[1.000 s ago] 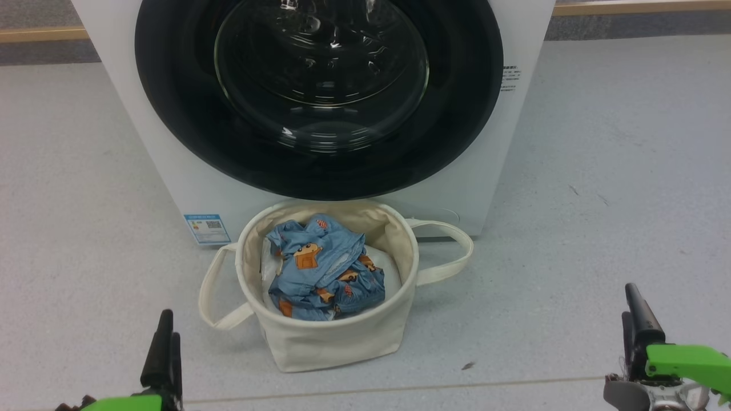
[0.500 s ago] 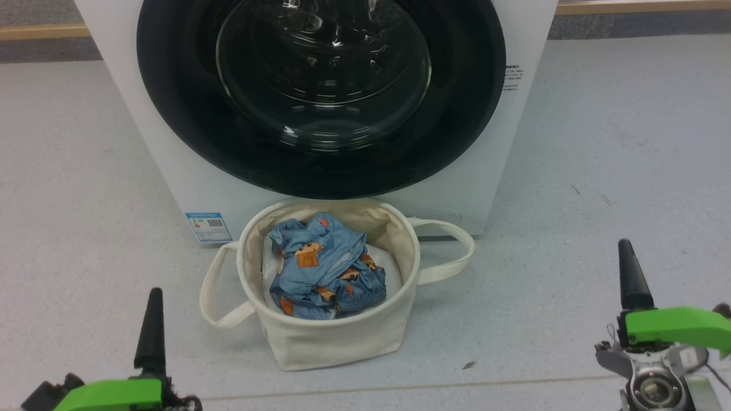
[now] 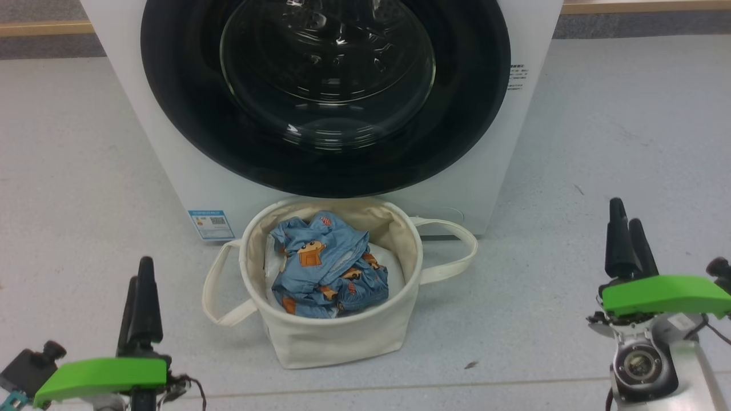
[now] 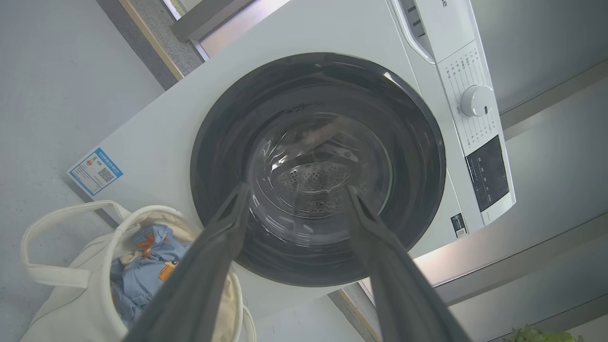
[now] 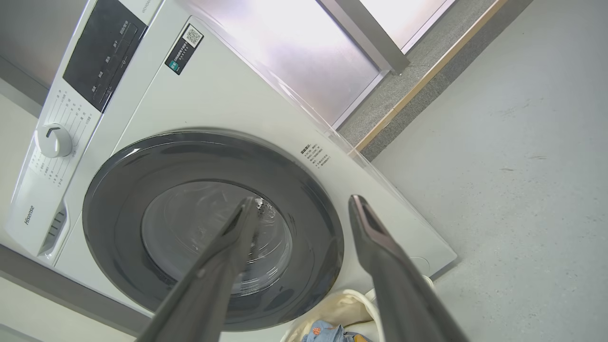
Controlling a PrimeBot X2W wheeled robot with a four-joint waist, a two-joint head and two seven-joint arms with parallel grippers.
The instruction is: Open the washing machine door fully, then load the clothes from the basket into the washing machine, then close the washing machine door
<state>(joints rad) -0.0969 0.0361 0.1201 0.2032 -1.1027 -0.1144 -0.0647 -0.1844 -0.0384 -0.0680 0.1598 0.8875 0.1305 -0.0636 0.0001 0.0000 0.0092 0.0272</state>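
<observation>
Empty jaws of the left gripper [image 3: 140, 271] and right gripper [image 3: 624, 211] are standing wide apart, flanking the round cream canvas basket [image 3: 337, 339] holding blue printed clothes [image 3: 325, 271]; ahead and above, the white washing machine's [image 3: 188, 177] black-rimmed round glass door [image 3: 328, 74] is sitting shut, seemingly nearer the left gripper.

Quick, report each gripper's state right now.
Left gripper: open, holding nothing.
Right gripper: open, holding nothing.

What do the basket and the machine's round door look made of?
Basket: cream canvas-like cloth, matte, with soft creased walls. Door: glossy black rim, probably plastic, around a clear bulging centre, seemingly glass, showing bright reflections.
</observation>
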